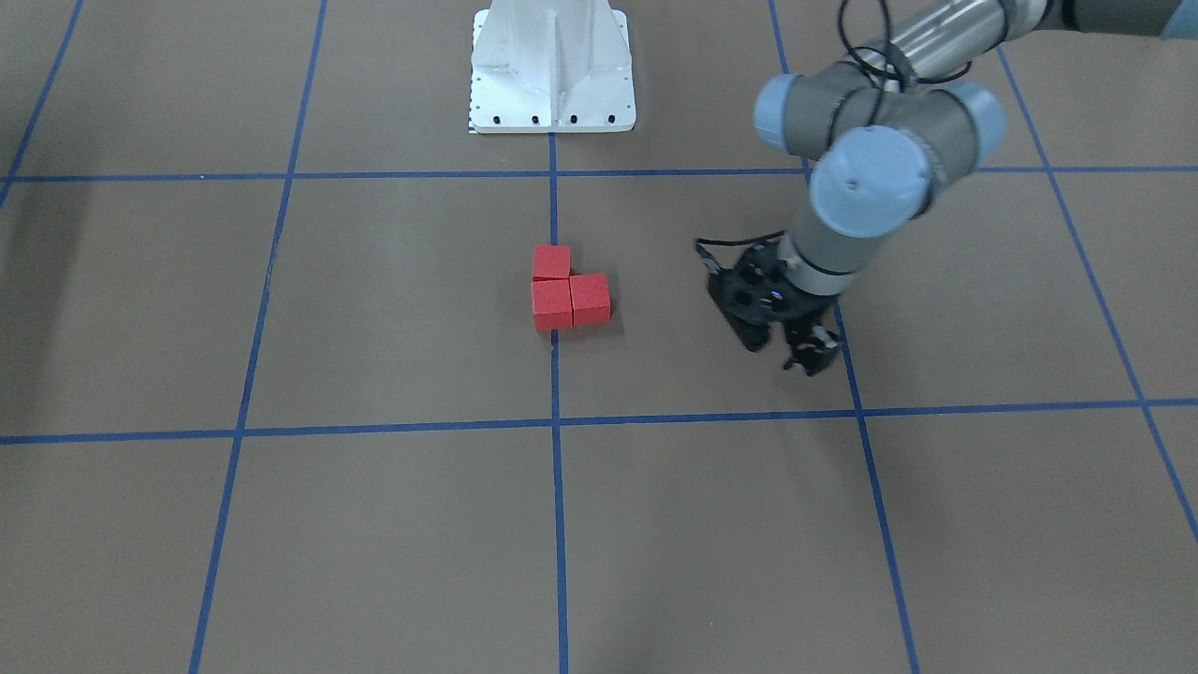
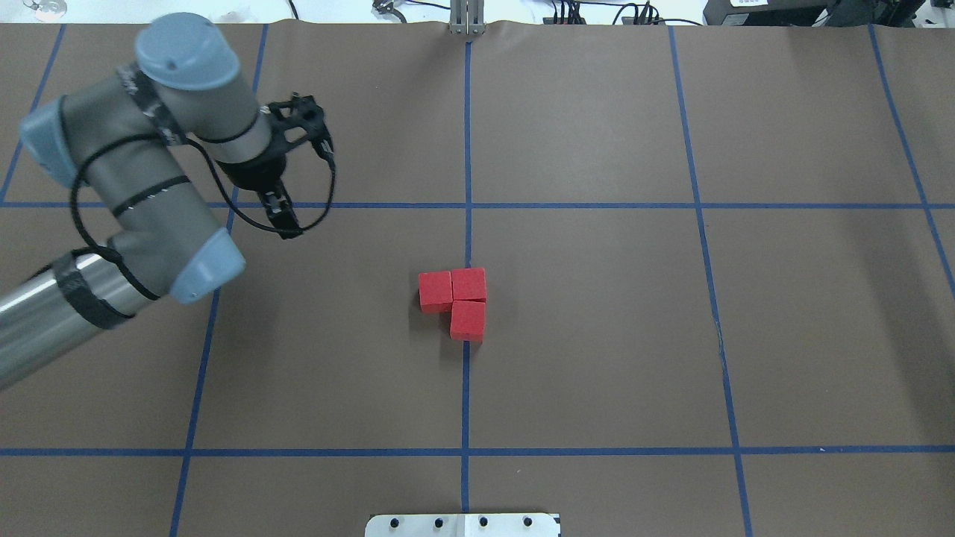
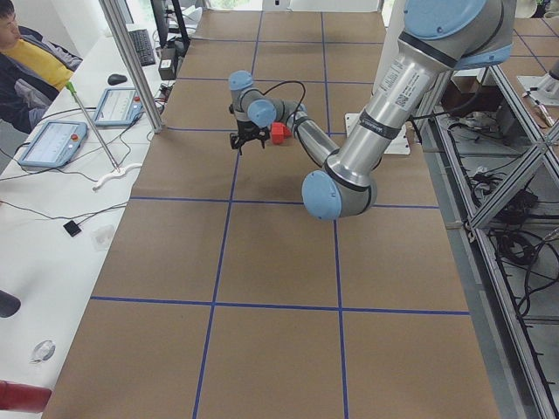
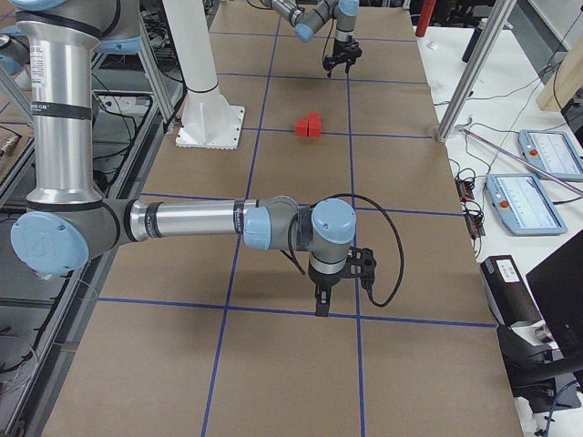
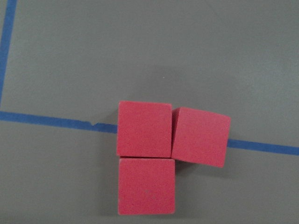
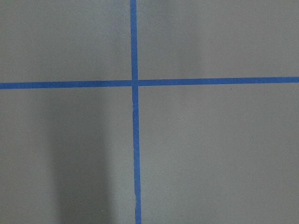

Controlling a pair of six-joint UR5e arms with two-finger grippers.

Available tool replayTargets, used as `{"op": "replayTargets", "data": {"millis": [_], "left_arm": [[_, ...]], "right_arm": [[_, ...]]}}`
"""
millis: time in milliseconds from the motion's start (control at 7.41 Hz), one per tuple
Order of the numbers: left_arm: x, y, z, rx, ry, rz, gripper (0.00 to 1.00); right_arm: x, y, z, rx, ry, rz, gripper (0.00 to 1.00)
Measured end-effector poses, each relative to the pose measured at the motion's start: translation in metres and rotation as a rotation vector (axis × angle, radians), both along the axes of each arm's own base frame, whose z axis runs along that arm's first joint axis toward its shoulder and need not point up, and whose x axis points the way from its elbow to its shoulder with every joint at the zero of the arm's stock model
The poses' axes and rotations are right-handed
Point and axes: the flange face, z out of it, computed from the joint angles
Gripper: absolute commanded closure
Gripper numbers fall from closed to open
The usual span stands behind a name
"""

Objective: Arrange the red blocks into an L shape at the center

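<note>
Three red blocks sit together in an L on the brown floor at the middle vertical tape line: one point(image 1: 552, 263), one point(image 1: 552, 305) and one point(image 1: 591, 299). In the overhead view they lie at the centre point(image 2: 468, 284). The left wrist view looks straight down on them point(image 5: 144, 129); the right-hand block point(image 5: 201, 136) is slightly turned. My left gripper point(image 1: 784, 351) hangs empty to the side of the blocks, well apart, and looks open; it also shows in the overhead view point(image 2: 283, 216). My right gripper point(image 4: 321, 305) shows only in the exterior right view, empty; I cannot tell whether it is open or closed.
The white metal base point(image 1: 552, 84) stands at the robot's end of the middle tape line. Blue tape lines cross under the right wrist camera point(image 6: 134, 83). Operator desks with tablets point(image 4: 547, 150) lie alongside the table's long side.
</note>
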Motion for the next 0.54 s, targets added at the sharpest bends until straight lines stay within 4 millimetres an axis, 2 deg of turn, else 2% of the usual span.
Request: {"op": "replayTargets", "data": {"millis": [135, 270, 405, 540], "left_arm": [[-0.077, -0.019, 0.063, -0.145, -0.027, -0.148, 0.0], [-0.151, -0.023, 0.124, -0.257, -0.058, -0.274, 0.0], [-0.221, -0.017, 0.176, -0.346, -0.084, -0.385, 0.0], [-0.294, -0.004, 0.217, -0.413, -0.094, -0.495, 0.0]], "right_arm": [[0.0, 0.0, 0.0, 0.0, -0.001, 0.0, 0.01], [0.0, 0.0, -0.001, 0.001, -0.002, -0.001, 0.01], [0.0, 0.0, -0.001, 0.003, -0.003, -0.001, 0.01], [0.0, 0.0, -0.001, 0.004, -0.002, -0.002, 0.01]]}}
